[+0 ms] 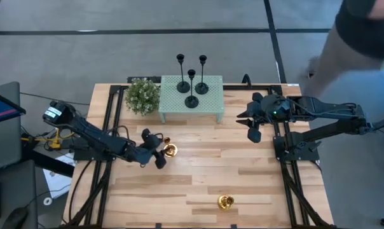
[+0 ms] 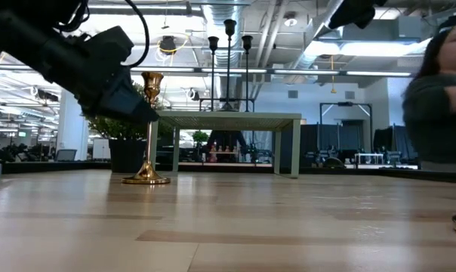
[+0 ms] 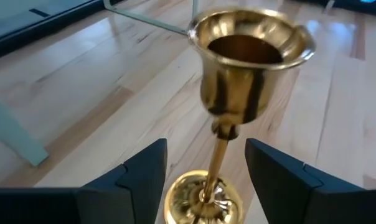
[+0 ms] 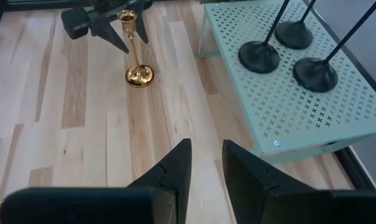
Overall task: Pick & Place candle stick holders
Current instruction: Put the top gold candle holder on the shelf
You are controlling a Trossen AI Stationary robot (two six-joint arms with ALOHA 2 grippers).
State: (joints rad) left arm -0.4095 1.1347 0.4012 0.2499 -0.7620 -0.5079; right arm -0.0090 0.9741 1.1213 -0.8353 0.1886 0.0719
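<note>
A gold candle stick holder [image 1: 170, 151] stands upright on its round base [image 2: 146, 179] at the table's left middle. My left gripper [image 3: 205, 177] is open, its fingers on either side of the thin stem [image 3: 218, 163] below the cup, with gaps on both sides. A second gold holder [image 1: 226, 202] stands near the front edge. Three black holders [image 1: 191, 89] stand on their round bases on a pale green perforated stand [image 1: 211, 108]. My right gripper [image 1: 250, 126] is open and empty, raised to the right of the stand.
A small green potted plant [image 1: 143, 95] stands left of the green stand. A person [image 1: 363, 32] moves past the table's far right corner and also shows in the low view [image 2: 439, 98]. Bare wood lies between the two gold holders.
</note>
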